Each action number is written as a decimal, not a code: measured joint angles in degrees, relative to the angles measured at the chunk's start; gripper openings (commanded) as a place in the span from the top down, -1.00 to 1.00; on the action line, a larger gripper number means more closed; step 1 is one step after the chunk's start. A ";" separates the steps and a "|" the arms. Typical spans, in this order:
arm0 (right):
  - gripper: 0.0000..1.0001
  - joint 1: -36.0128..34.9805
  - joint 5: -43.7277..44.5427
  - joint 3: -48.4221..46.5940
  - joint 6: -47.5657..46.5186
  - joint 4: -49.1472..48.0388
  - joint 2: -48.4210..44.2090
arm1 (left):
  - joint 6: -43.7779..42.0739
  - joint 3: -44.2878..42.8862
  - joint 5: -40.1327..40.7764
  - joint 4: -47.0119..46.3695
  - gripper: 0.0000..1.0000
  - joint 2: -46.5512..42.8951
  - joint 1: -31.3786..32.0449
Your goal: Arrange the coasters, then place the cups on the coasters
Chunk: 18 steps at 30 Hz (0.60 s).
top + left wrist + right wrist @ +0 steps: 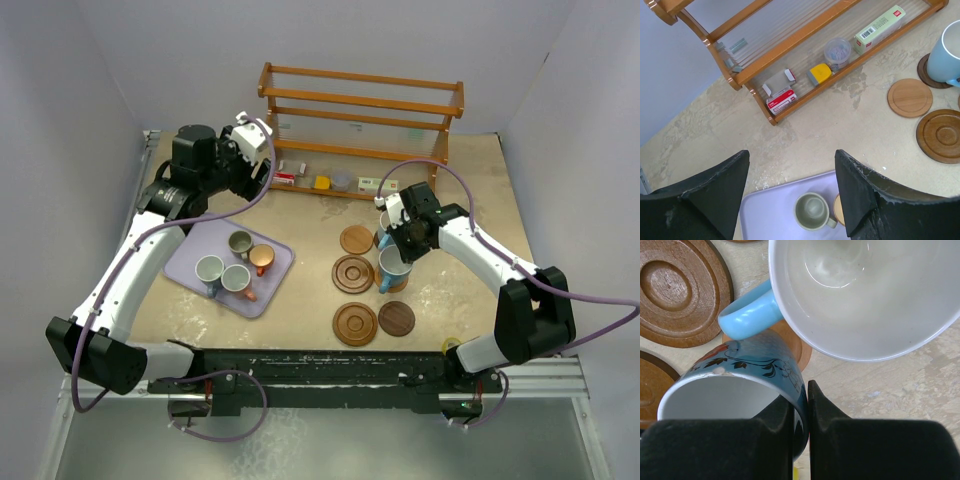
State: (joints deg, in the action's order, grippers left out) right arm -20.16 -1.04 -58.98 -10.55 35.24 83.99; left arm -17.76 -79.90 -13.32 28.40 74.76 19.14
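My right gripper (800,390) is shut on the wall of a blue patterned cup (740,385), one finger inside and one outside. The cup (393,268) is over a light brown coaster (796,347); whether it touches I cannot tell. Beside it, a pale blue cup (865,290) stands on a dark coaster (929,74). Around them lie a light coaster (357,239), two grooved coasters (353,273) (355,323) and a dark coaster (397,318). My left gripper (791,156) hangs open high above a grey-green cup (812,211). This cup, a copper cup (262,258), a pale blue cup and a pinkish cup stand on the lavender tray (190,250).
A wooden rack (360,110) stands at the back of the table, with small boxes and a round container (836,50) on its lowest shelf. Grey walls close in both sides. A black rail (320,365) with the arm bases runs along the near edge.
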 measured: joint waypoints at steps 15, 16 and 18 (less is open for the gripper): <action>0.28 0.11 0.22 -0.02 -0.09 0.50 -0.68 | -2.82 3.28 3.23 0.59 -0.36 -2.73 0.00; 0.25 0.11 0.26 -0.11 -0.07 0.72 -1.01 | -2.86 3.30 3.34 0.66 -0.36 -2.80 0.00; 0.19 0.15 0.28 -0.70 0.04 1.57 -1.90 | -3.15 3.43 4.09 1.42 -0.36 -3.08 0.00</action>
State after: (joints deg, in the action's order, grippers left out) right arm -20.01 -0.75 -59.68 -10.50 36.82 82.08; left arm -20.91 -76.47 -9.23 29.82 71.68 19.14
